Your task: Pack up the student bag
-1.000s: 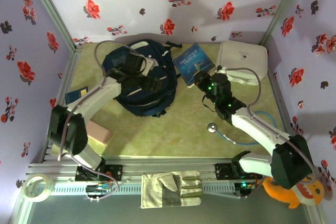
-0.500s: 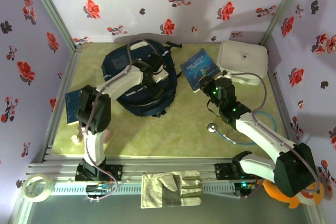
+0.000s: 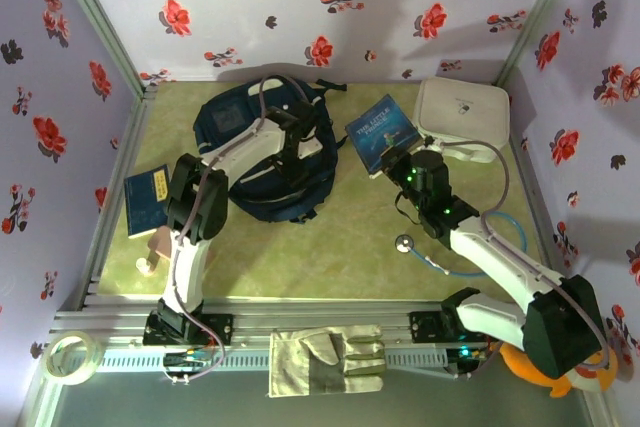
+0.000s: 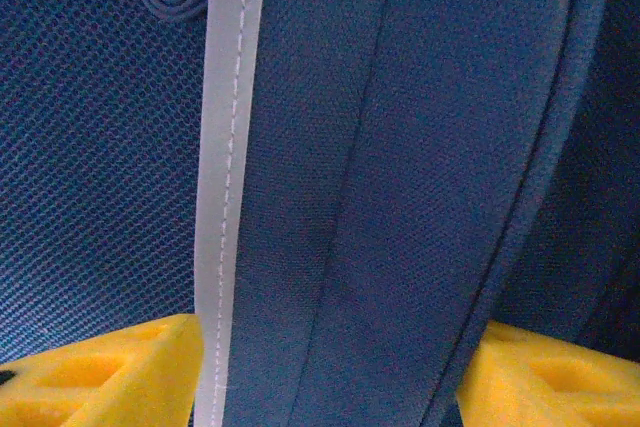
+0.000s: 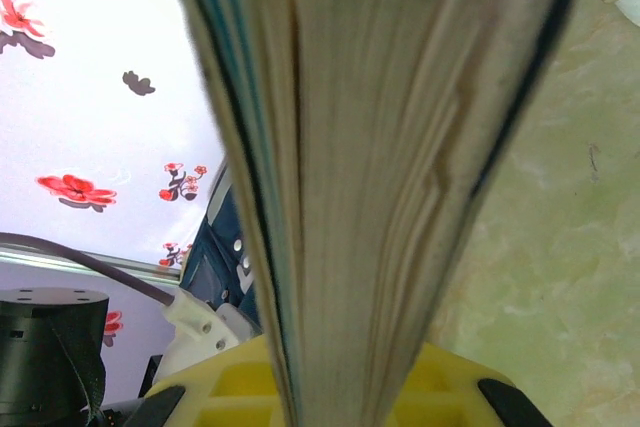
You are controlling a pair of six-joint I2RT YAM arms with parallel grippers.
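Directly beneath the left claw [image 4: 322, 357], student bag [image 3: 262, 195].

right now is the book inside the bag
No, the book is outside the bag, held off to its side in the right gripper.

left arm [image 3: 235, 152] is hiding bag [image 3: 262, 197] middle | book [image 5: 380, 147] is running off right-wrist frame top | left fingers [image 4: 90, 372] are being cropped below
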